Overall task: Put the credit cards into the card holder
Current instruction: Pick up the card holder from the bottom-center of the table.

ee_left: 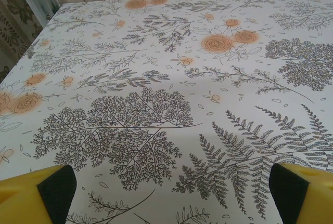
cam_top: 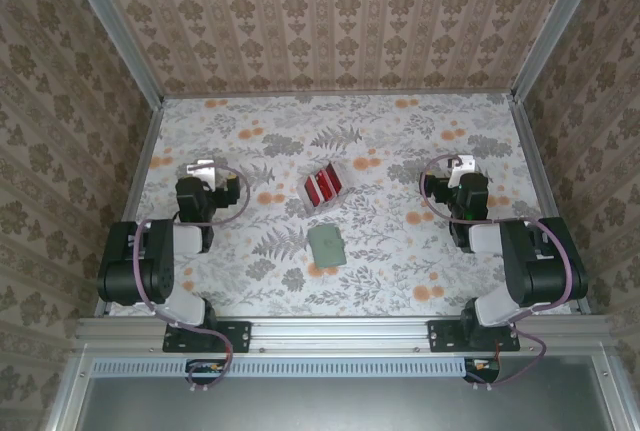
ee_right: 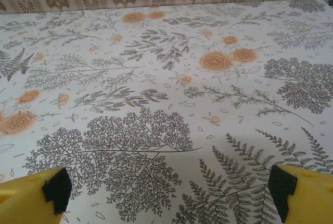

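Card holder, long axis near-far

Credit cards: glossy red plastic is seen, with light caught on the faces.
Card holder: a matt sage-green surface is shown; the material cannot be told.
Table cover: a smooth printed sheet with a faint sheen.
Frame rail: silver metal.
Left gripper pads: matt black, set in smooth yellow plastic.
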You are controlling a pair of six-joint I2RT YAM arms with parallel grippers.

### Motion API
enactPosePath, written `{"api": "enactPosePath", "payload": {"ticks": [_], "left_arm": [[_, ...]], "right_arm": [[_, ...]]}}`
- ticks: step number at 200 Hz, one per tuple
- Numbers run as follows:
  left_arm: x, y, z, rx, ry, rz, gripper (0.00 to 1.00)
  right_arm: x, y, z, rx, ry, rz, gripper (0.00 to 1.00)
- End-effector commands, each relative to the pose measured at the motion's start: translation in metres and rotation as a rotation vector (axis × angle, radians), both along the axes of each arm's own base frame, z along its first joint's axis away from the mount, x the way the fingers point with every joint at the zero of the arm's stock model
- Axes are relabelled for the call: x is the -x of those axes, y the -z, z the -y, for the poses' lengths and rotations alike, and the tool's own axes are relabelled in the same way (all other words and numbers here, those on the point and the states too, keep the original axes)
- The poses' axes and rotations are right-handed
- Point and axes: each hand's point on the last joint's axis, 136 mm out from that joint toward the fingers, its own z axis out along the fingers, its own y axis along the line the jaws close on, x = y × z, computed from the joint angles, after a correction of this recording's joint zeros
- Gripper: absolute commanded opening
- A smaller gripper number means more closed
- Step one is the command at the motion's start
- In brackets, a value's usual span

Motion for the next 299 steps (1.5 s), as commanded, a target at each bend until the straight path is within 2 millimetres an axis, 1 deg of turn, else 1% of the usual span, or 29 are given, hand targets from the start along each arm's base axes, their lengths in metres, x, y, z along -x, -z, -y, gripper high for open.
{"api": "enactPosePath", "payload": {"ticks": [1,180,188,197,201,203,204,210,214,217,218,224,242,250,257,267,273,286,299], "left_arm": [[-0.004,-0.006,0.0,-0.024,0.02,0.014,1.0],[-0.004,-0.006,0.0,-0.025,0.019,0.014,1.0],[-0.005,-0.008,0.0,-0.027,0.019,0.023,1.0],[-0.005,-0.012,0.002,-0.031,0.027,0.018,1.0],[-0.005,-0.013,0.004,-0.036,0.029,0.014,1.0],[-0.005,-0.017,0.004,-0.042,0.028,0.022,1.0],[-0.005,-0.016,0.004,-0.044,0.028,0.015,1.0],[-0.004,-0.02,0.007,-0.053,0.034,0.01,1.0],[-0.002,-0.022,0.008,-0.058,0.037,0.003,1.0],[-0.001,-0.023,0.009,-0.058,0.04,-0.009,1.0],[-0.002,-0.027,0.01,-0.057,0.04,-0.002,1.0],[0.002,-0.031,0.01,-0.044,0.034,-0.031,1.0],[0.011,-0.045,0.003,0.057,-0.056,-0.147,1.0],[0.018,-0.048,0.0,0.087,-0.092,-0.212,1.0],[0.022,-0.056,-0.003,0.112,-0.128,-0.239,1.0],[0.028,-0.06,-0.002,0.153,-0.141,-0.263,1.0],[0.031,-0.061,0.003,0.184,-0.127,-0.271,1.0],[0.04,-0.065,0.023,0.277,-0.047,-0.285,1.0],[0.049,-0.067,0.042,0.381,0.018,-0.308,1.0]], "right_arm": [[-0.005,-0.005,-0.004,0.001,-0.024,0.013,1.0],[-0.005,-0.005,-0.004,0.005,-0.024,0.013,1.0],[-0.005,-0.005,-0.004,0.006,-0.023,0.013,1.0],[-0.005,-0.009,-0.007,0.009,-0.04,0.021,1.0],[-0.005,-0.014,-0.011,0.018,-0.056,0.022,1.0],[-0.005,-0.016,-0.012,0.021,-0.059,0.023,1.0],[-0.005,-0.016,-0.012,0.024,-0.061,0.02,1.0],[-0.003,-0.026,-0.015,0.037,-0.067,0.009,1.0],[-0.001,-0.027,-0.016,0.038,-0.066,-0.009,1.0],[0.001,-0.037,-0.016,0.035,-0.063,0.0,1.0],[0.001,-0.039,-0.016,0.034,-0.063,0.001,1.0],[0.005,-0.046,-0.016,0.021,-0.055,-0.007,1.0],[0.014,-0.069,-0.015,-0.082,-0.013,-0.011,1.0],[0.016,-0.074,-0.017,-0.149,0.001,-0.042,1.0],[0.019,-0.074,-0.019,-0.205,0.019,-0.08,1.0],[0.02,-0.072,-0.028,-0.292,0.006,-0.147,1.0],[0.019,-0.073,-0.041,-0.331,-0.056,-0.176,1.0],[0.019,-0.071,-0.07,-0.437,-0.18,-0.261,1.0],[0.025,-0.061,-0.093,-0.523,-0.24,-0.4,1.0]]}}
